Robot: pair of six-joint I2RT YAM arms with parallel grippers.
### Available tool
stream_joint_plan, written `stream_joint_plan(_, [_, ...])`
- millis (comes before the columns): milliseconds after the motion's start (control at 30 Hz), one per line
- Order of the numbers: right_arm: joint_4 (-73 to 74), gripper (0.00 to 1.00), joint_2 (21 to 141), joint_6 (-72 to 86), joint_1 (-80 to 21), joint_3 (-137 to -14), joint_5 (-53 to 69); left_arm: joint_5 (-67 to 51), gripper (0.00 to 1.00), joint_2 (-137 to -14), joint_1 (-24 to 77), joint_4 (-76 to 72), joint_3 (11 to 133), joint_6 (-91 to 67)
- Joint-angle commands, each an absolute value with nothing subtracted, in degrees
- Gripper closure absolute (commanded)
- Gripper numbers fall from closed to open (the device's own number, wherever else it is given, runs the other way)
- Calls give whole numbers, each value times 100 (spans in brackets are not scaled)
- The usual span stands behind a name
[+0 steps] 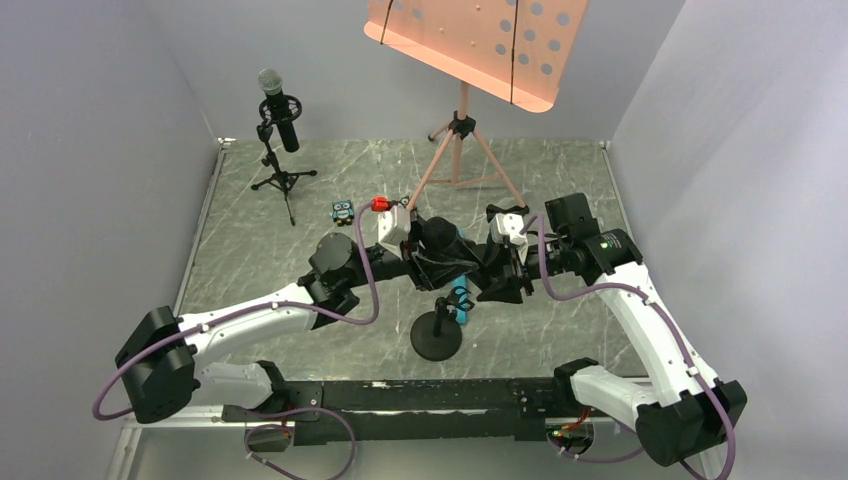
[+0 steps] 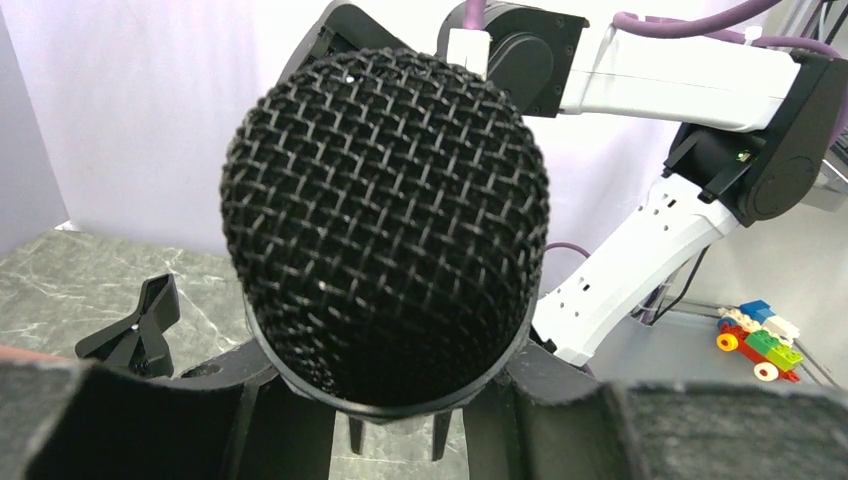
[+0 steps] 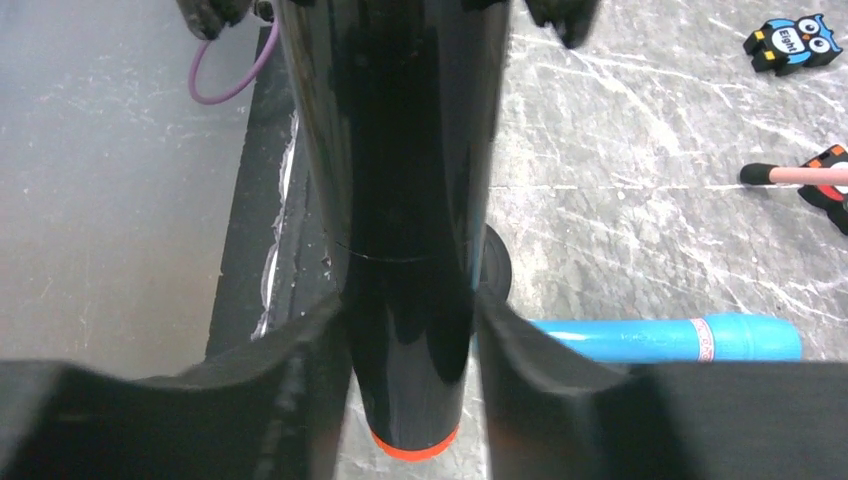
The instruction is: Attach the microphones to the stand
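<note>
A black microphone [image 3: 405, 200] with an orange end cap [image 3: 415, 447] hangs between both grippers above the middle of the table. My right gripper [image 3: 410, 380] is opening around its lower body, just above the cap. My left gripper [image 2: 385, 400] is shut just below its black mesh head [image 2: 385, 200]. In the top view the left gripper [image 1: 440, 255] and the right gripper [image 1: 497, 265] face each other. A turquoise microphone [image 1: 462, 300] lies on the table below them, also in the right wrist view [image 3: 660, 338]. A stand with a round black base [image 1: 437, 338] is just in front. A silver-headed microphone [image 1: 275, 105] sits in a tripod stand [image 1: 283, 180] at back left.
A pink music stand [image 1: 460, 150] rises at the back centre. An owl figurine [image 1: 342, 211] and a red item [image 1: 380, 203] lie behind the left gripper. A black clip-shaped piece [image 1: 505, 212] lies behind the right gripper. A toy brick car [image 2: 760, 340] sits off the table.
</note>
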State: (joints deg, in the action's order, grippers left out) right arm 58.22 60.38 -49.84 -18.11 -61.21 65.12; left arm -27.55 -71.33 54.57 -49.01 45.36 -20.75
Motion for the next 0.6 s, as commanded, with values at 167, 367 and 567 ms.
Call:
stream_joint_plan(167, [5265, 0, 5734, -4285, -1745, -6595, 6426, -2456, 100, -5989, 5167, -4795, 4425, -1948])
stream_joint_plan(367, [5147, 1, 5460, -4334, -1091, -6265, 6718, -2153, 100, -4921, 5001, -3044, 4483, -1165])
stream_joint_plan(567, [5120, 33, 5470, -4874, -962, -5783, 6843, -2047, 100, -4248, 4983, -2023, 4498, -842])
